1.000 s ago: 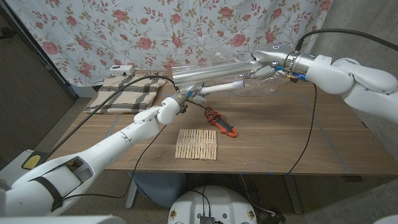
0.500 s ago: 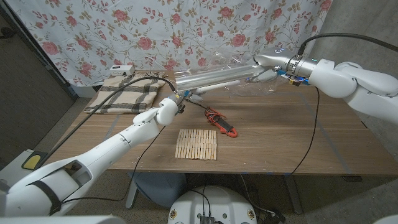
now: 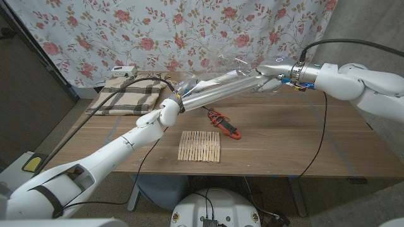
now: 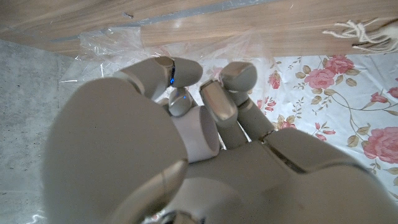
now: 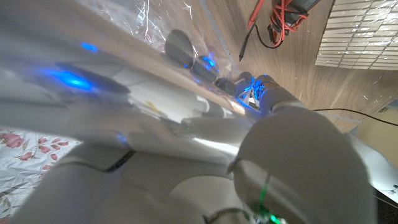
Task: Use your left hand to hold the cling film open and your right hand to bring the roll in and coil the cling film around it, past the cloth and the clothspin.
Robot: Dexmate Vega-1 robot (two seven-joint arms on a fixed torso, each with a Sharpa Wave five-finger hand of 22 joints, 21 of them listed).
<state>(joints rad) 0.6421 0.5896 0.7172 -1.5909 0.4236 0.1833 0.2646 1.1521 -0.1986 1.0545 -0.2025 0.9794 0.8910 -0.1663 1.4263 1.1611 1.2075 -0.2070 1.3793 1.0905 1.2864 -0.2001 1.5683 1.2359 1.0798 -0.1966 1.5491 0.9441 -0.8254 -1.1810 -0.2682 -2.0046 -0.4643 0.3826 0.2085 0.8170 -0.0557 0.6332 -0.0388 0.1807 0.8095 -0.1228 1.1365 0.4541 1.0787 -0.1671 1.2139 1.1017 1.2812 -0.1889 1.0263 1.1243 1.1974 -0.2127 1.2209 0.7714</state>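
cling film (image 3: 237,63) above wooden table (image 3: 284,142); floral curtain (image 3: 189,31) behind.

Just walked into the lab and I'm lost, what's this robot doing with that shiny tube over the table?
It is winding cling film onto a roll. The right robot hand holds one end of the roll above the far side of the wooden table, and the left robot hand holds a separate white tube near the other end, where the film bunches. A plaid cloth, a row of clothespins and a red and black clamp meter lie on the table, untouched.
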